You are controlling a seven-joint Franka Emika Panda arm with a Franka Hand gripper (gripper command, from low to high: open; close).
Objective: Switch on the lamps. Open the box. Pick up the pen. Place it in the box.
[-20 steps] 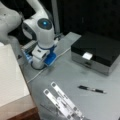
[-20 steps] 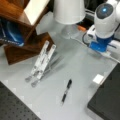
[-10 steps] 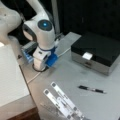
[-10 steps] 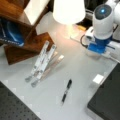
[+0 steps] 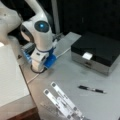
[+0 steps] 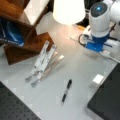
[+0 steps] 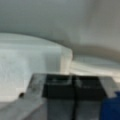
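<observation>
A lamp (image 6: pixel 68 10) with a white shade glows at a front view's top. My gripper (image 5: pixel 38 67) (image 6: pixel 97 47) points down at the table beside the lamp's base, its white hand carrying blue parts. In the wrist view the gripper (image 7: pixel 75 87) has its black pads pressed together with nothing between them, over a pale surface. The box (image 5: pixel 100 51) (image 6: pixel 108 100) stands closed, black lid down, its pale latch (image 5: pixel 87 56) at the front. The pen (image 5: pixel 91 89) (image 6: pixel 67 90) lies flat on the grey table between the box and the white strips, well away from the gripper.
Folded white strips (image 5: pixel 62 102) (image 6: pixel 42 62) lie on the table near the pen. A white block (image 5: pixel 12 75) fills a front view's left. A wooden shelf (image 6: pixel 22 35) stands at a front view's left. A cable (image 5: pixel 61 53) runs across the table by the arm.
The lamp shade has gone from dull white to a bright glow. The arm has barely moved beside the lamp's base. Box and pen have stayed in place.
</observation>
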